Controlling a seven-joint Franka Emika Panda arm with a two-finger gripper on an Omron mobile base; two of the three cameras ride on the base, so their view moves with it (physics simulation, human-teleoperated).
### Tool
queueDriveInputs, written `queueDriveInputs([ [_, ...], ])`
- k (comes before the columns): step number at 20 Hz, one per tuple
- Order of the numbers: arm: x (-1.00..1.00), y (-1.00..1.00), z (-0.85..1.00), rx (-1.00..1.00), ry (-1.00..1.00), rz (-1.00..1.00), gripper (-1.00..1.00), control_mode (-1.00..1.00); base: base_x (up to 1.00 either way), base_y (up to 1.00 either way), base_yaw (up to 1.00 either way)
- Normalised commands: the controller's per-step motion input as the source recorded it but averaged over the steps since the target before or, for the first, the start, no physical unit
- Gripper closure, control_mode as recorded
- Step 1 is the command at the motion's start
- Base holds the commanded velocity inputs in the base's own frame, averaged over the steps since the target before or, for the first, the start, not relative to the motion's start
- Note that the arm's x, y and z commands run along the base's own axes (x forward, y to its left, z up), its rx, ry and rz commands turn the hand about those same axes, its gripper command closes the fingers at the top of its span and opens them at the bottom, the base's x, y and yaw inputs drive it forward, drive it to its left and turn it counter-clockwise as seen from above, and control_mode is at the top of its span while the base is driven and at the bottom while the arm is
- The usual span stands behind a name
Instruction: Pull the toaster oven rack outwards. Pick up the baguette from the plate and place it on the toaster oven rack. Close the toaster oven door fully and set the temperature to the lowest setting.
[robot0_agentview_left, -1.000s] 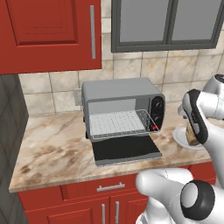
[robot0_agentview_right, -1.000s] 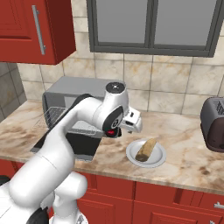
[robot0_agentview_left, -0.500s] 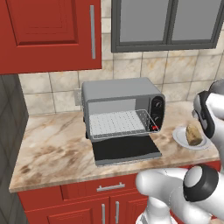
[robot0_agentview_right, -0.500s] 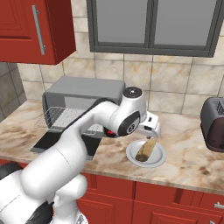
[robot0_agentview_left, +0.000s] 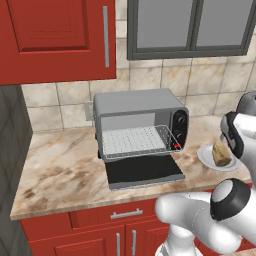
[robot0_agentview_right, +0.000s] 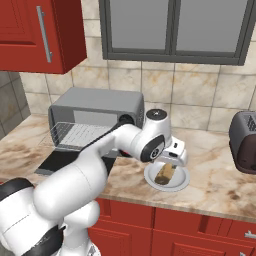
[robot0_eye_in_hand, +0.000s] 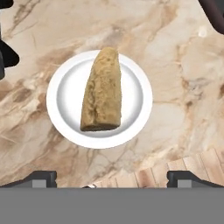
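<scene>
A beige-veined marble counter (robot0_agentview_left: 60, 170) is being backed by tan wall tiles (robot0_agentview_right: 150, 85), with red cabinets (robot0_agentview_left: 55, 40) hung above and below. The toaster oven (robot0_agentview_left: 140, 120) is being shown with its door (robot0_agentview_left: 142, 171) dropped flat and the rack (robot0_agentview_left: 132, 141) drawn forward. The baguette (robot0_eye_in_hand: 103, 92) is lying on the plate (robot0_eye_in_hand: 61, 109), right of the oven. The gripper (robot0_eye_in_hand: 111, 179) is being held spread wide above the bread, gripping nothing.

No lettering, brand or number can be read anywhere, and the toaster oven (robot0_agentview_left: 141, 131) control strip's marks seem too small to make out.
</scene>
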Motion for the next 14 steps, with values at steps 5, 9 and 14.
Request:
queueDriveInputs([
  [5, 0.00, 0.12, -0.34, 0.00, 0.05, 0.00, -1.00, -1.00, 0.00, 0.00, 0.00],
  [9, 0.02, 0.14, -0.37, 0.00, 0.01, 0.00, -1.00, -1.00, 0.00, 0.00, 0.00],
  [14, 0.32, 0.01, -0.21, 0.00, 0.00, 0.01, -1.00, -1.00, 0.00, 0.00, 0.00],
])
